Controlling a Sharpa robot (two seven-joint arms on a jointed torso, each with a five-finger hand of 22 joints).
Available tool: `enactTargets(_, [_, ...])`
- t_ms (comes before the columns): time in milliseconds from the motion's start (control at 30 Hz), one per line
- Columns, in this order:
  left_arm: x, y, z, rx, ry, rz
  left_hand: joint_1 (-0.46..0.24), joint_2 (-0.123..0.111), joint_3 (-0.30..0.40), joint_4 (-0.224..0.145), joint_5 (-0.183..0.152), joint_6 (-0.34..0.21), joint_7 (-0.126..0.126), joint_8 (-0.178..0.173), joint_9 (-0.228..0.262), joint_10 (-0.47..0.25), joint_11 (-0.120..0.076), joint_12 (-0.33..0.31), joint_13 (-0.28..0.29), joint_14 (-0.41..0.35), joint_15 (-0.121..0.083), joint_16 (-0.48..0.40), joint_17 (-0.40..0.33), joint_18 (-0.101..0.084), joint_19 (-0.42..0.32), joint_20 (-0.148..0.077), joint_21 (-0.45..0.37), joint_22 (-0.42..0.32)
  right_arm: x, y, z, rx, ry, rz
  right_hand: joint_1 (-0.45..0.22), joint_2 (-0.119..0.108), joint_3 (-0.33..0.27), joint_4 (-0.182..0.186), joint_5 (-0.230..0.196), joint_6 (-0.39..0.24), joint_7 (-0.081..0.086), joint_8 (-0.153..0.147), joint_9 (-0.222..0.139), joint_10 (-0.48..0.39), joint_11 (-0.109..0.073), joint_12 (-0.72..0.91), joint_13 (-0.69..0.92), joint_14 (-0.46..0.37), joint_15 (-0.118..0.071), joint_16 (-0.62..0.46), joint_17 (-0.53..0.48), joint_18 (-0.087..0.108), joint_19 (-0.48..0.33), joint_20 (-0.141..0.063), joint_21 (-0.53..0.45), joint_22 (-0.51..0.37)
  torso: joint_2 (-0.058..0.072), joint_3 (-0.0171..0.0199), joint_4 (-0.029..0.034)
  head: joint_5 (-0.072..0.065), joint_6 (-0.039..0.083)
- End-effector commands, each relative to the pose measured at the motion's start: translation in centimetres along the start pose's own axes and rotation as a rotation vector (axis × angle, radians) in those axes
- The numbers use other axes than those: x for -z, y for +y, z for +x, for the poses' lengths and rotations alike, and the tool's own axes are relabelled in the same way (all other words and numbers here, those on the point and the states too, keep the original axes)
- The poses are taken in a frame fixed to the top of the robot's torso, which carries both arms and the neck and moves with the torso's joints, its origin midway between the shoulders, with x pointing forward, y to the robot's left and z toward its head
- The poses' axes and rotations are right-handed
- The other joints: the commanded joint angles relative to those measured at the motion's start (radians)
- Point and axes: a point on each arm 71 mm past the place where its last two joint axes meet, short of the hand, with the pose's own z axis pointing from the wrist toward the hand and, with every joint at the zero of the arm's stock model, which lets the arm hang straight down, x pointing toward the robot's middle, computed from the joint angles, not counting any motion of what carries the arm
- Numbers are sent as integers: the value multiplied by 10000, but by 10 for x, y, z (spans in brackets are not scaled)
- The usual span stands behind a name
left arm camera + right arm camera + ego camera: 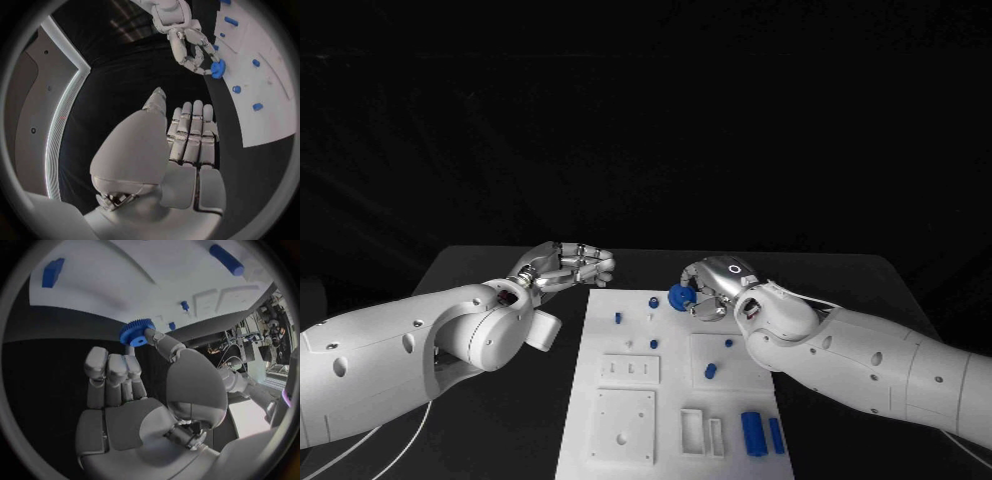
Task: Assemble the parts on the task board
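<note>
Right silver hand [711, 290] pinches small blue toothed plastic gear [135, 333] at fingertips, above far edge of flat white task board [625, 435]. Left silver hand [571, 265] holds nothing, fingers loosely extended, beside board's far left corner. Blue pegs [653, 302], bars on board.

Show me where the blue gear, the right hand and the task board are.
blue gear [134, 333], right wrist view, on its toothed face.
right hand [714, 287], head view, on the middle of the hand that holds the gear.
task board [629, 330], head view, on a bare white part near its left side.
</note>
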Motion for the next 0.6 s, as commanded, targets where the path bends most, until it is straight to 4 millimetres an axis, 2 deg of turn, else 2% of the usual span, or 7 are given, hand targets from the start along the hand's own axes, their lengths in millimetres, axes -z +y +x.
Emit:
enactTargets(33, [0, -2, 1, -19, 102, 125, 112, -28, -17, 4, 13, -29, 95, -47, -10, -39, 5, -52, -12, 35, -1, -58, 14, 153, -54, 34, -64, 198, -4, 13, -2, 299, -316, -295, 6, -147, 131, 85, -54, 570, 287, 62, 142, 61, 22, 16, 10, -4, -42, -42, 10, 1006, 45, -25, 61, 166, 5, -4, 26, 44, 26])
enactTargets(167, [-1, -2, 2, -14, 126, 128, 113, -29, -17, 6, 14, -28, 95, -47, -10, -39, 5, -52, -12, 36, -1, -60, 15, 153, -53, 35, -64, 198, -8, 26, 3, 365, -181, -528, 7, -208, 171, 146, -161, 573, 288, 49, 146, 71, 22, 5, 14, 4, -41, -48, 15, 1006, 56, -27, 75, 166, 9, -14, 34, 77, 39])
enactTargets(433, [-2, -2, 4, -8, 158, 128, 113, -29, -18, 9, 15, -28, 96, -49, -10, -40, 6, -52, -12, 38, 0, -65, 18, 152, -53, 36, -65, 198, -12, 40, 20, 535, 238, -723, -13, -240, 177, 201, -266, 559, 294, 29, 148, 50, 28, -26, 1, 9, -37, -57, 19, 1006, 58, -25, 82, 164, 21, -32, 75, 49, 37])
enactTargets(600, [-3, -2, 4, -7, 168, 129, 113, -29, -18, 11, 15, -27, 96, -49, -10, -40, 6, -52, -11, 39, 1, -67, 19, 151, -53, 37, -65, 198, -13, 46, 27, 607, 440, -791, -13, -243, 178, 211, -293, 555, 294, 24, 149, 39, 29, -39, -7, 9, -37, -60, 20, 1006, 58, -26, 83, 163, 23, -31, 62, 72, 13])
